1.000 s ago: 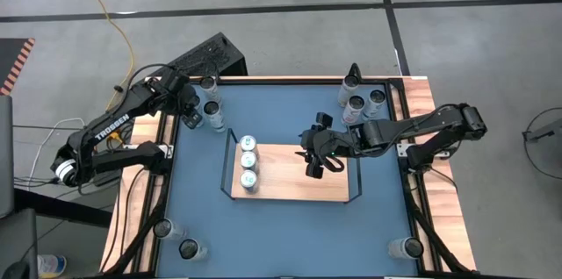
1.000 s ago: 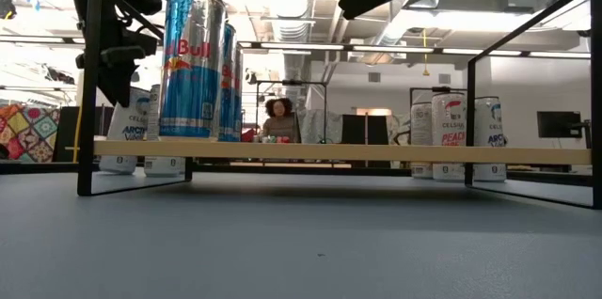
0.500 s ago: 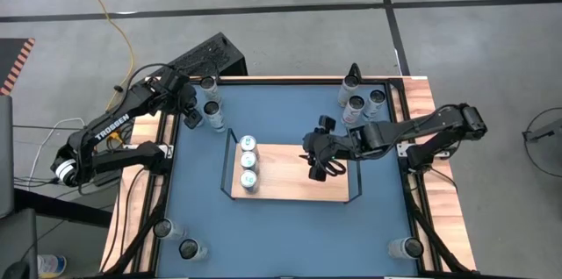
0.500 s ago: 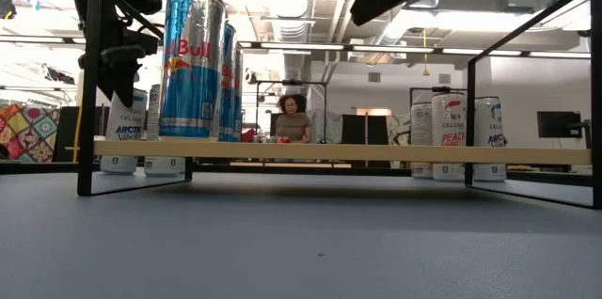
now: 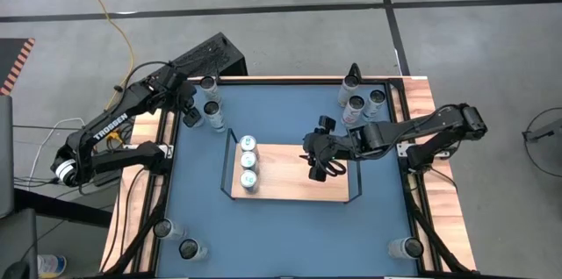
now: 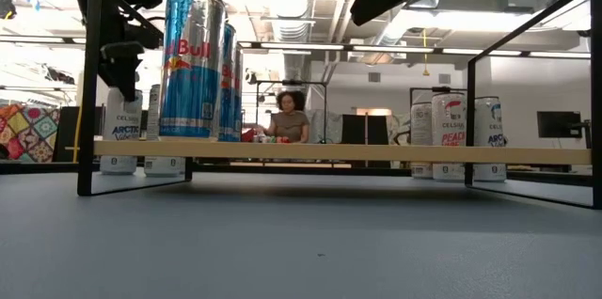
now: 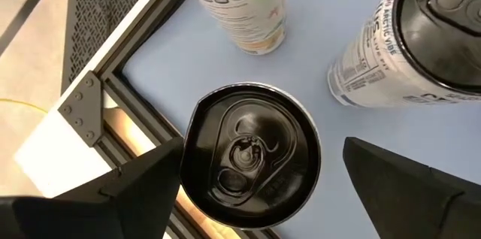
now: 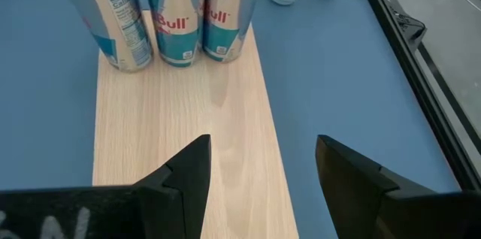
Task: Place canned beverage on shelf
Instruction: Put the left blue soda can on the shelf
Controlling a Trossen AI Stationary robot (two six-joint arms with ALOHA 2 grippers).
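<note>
Over at the far left corner of the blue table [image 5: 290,226], the left gripper [image 7: 255,186] hangs spread wide above a black-topped can [image 7: 250,165], one finger on each side of it and neither touching; two more cans [image 5: 211,112] stand just beside it. Moving right, the shelf [image 5: 299,193] sits mid-table, with three Red Bull cans [image 5: 248,160] upright in a row at its left end. The right gripper [image 5: 321,163] hovers over the bare wood toward the shelf's right half, its fingers parted and holding nothing. Past it, three cans [image 5: 360,103] cluster at the far right corner. Beyond the table, a person [image 6: 290,120] is in the room.
</note>
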